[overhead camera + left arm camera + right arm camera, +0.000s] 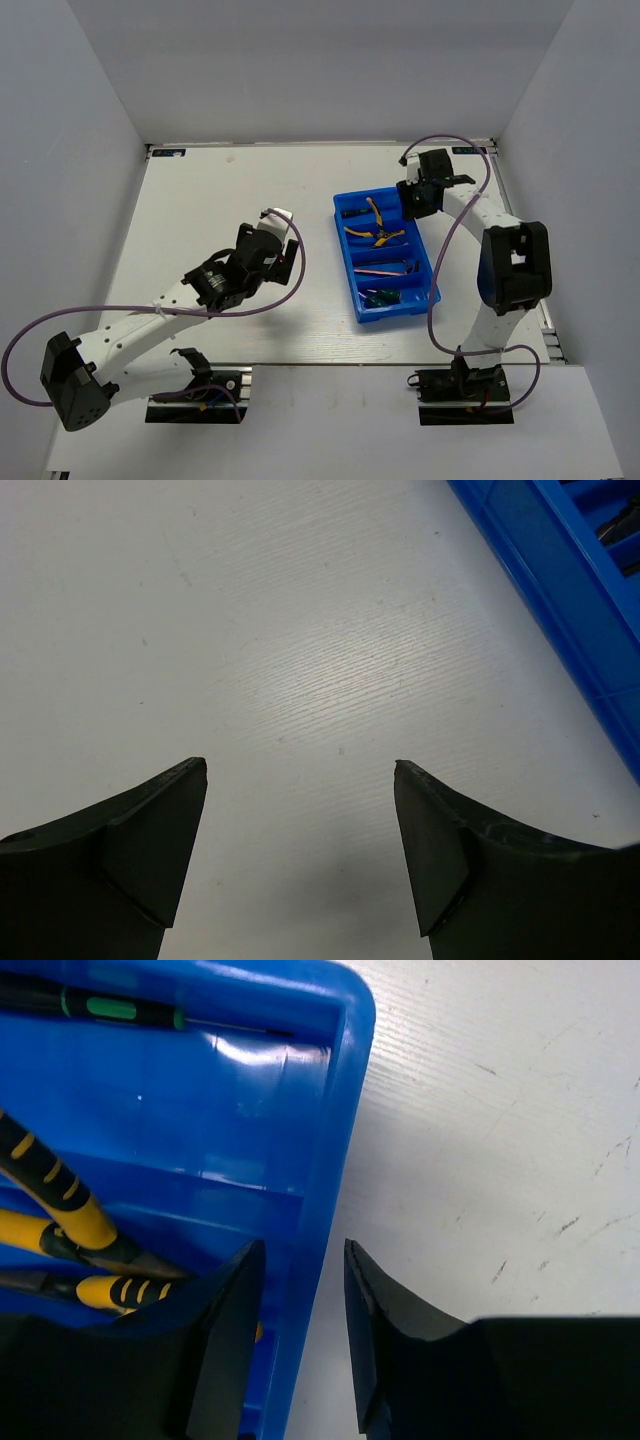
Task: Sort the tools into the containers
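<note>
The blue tray point(347, 262) lies right of centre with tools in its compartments. A thin dark screwdriver point(353, 213) lies in the far one, two yellow-handled pliers point(378, 233) in the second, thin tools point(385, 268) in the third, and a green-black tool point(380, 297) in the nearest. My right gripper point(408, 205) is at the tray's far right corner. In the right wrist view it point(304, 1250) is open and empty, one finger inside the tray wall point(340, 1090) and one outside, beside the pliers point(60, 1200) and screwdriver point(110, 1007). My left gripper point(272, 240) is open and empty point(300, 770) over bare table, left of the tray point(560, 570).
White walls close in the table on the left, back and right. The right arm's purple cable point(440, 260) loops along the tray's right side. The table point(230, 190) is white.
</note>
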Action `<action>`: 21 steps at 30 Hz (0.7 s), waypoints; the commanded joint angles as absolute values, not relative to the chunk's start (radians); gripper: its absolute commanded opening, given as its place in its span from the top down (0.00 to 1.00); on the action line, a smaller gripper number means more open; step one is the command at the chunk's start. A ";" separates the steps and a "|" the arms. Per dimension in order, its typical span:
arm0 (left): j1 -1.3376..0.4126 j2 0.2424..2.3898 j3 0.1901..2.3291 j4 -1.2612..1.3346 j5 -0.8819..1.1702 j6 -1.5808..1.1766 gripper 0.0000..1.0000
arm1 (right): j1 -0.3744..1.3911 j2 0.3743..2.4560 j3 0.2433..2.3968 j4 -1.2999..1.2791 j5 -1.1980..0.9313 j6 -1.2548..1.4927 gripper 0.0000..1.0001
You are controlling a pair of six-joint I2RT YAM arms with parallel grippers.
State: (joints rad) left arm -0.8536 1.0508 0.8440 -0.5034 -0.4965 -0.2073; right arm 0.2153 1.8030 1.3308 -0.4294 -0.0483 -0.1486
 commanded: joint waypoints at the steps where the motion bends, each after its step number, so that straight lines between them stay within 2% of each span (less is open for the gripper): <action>1: -0.850 1.025 0.836 -0.494 -0.495 -0.207 0.15 | 0.207 1.828 1.396 -0.428 -0.034 -0.130 0.58; 3: -0.850 1.025 0.836 -0.494 -0.495 -0.207 0.15 | 0.210 1.839 1.407 -0.431 -0.032 -0.123 0.63; 4: -0.850 1.025 0.836 -0.494 -0.495 -0.207 0.15 | 0.204 1.850 1.404 -0.433 -0.032 -0.117 0.73; 6: -0.850 1.025 0.836 -0.494 -0.495 -0.207 0.15 | 0.204 1.850 1.399 -0.430 -0.028 -0.109 0.79; 7: -0.850 1.025 0.836 -0.494 -0.495 -0.207 0.15 | 0.201 1.850 1.396 -0.426 -0.026 -0.106 0.86; 9: -0.850 1.025 0.836 -0.494 -0.495 -0.207 0.15 | 0.199 1.848 1.388 -0.425 -0.015 -0.100 0.88; 10: -0.850 1.025 0.836 -0.494 -0.495 -0.207 0.15 | 0.198 1.848 1.390 -0.420 -0.009 -0.094 0.93; 14: -0.850 1.025 0.836 -0.485 -0.495 -0.207 0.15 | 0.186 1.835 1.381 -0.416 -0.005 -0.075 0.98; 21: -0.850 1.025 0.836 -0.485 -0.495 -0.207 0.15 | 0.167 1.798 1.345 -0.388 0.026 -0.032 1.00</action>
State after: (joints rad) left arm -0.8536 1.0508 0.8440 -0.4999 -0.4965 -0.2073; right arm 0.1894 1.8370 1.3609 -0.4244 -0.0345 -0.0513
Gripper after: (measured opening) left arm 0.853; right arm 0.198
